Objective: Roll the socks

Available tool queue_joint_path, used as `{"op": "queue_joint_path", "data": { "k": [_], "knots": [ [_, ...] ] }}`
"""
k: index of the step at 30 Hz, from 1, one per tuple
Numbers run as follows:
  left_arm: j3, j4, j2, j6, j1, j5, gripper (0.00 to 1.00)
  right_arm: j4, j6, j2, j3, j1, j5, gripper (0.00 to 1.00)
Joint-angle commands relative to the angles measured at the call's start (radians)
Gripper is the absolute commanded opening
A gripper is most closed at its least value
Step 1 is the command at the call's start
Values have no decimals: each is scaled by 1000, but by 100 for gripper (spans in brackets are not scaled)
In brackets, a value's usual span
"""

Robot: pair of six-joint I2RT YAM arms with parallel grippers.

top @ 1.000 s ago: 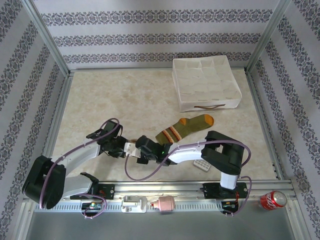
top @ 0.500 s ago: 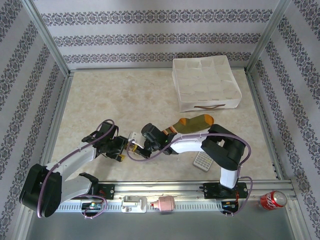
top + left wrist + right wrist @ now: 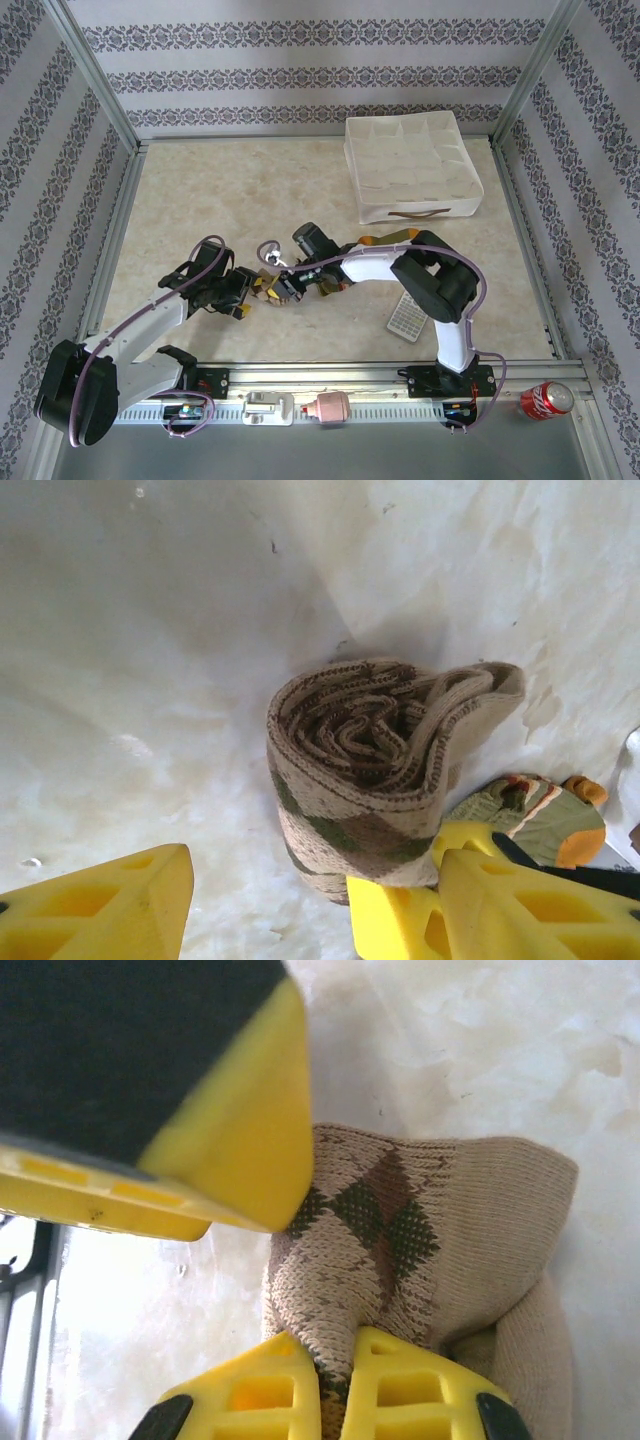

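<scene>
Two socks lie near the middle of the marbled surface point(image 3: 200, 200), toward its near edge. The argyle sock point(image 3: 268, 289) point(image 3: 360, 765) is wound into a tight roll. In the left wrist view it stands on end, with its spiral of layers facing the camera and a loose tan flap sticking out to one side. The left jaws stand open with the roll between them. One yellow finger point(image 3: 150, 880) is well clear of the fabric and the other is down close beside it. The right jaws are closed on a fold of the argyle sock, with the knit pinched between two yellow fingertips point(image 3: 285, 1360) at the bottom of the right wrist view. A finger of the left jaws hangs just above the fabric there. The green sock point(image 3: 388, 239) point(image 3: 525, 815), with orange toe and stripes, lies flat near the roll, and from above it is largely under the right arm. At the far right sits a white compartment box point(image 3: 415, 165). A red can point(image 3: 545, 400) rests beyond the front rail.
</scene>
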Motion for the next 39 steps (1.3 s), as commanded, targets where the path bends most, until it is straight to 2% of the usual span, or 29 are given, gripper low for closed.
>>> {"op": "queue_joint_path", "data": {
  "k": [1,8,17,21,27,33,35,37,39],
  "knots": [
    [16,27,-12,26,9,-20,65,-215,64,106,-29,-31,13,0],
    [-1,123,15,28,-7,-32,63,-325,129,197,62,-87,-51,0],
    [-13,207,84,28,-33,-58,57,-325,219,253,89,-142,-103,0],
    [-8,243,138,32,-47,-52,56,-350,232,274,117,-147,-104,0],
    [0,196,194,31,-76,-83,57,-401,261,314,163,-153,-99,0],
    [-5,242,266,37,-78,-100,55,-402,240,285,159,-146,-75,0],
    [14,211,315,46,-79,-94,49,-374,213,234,138,-137,-41,7],
    [57,72,348,48,-78,-91,41,-259,188,128,63,-120,-6,23],
    [93,-38,367,68,-79,-95,37,-161,141,18,-11,-99,41,34]
  ]
}}
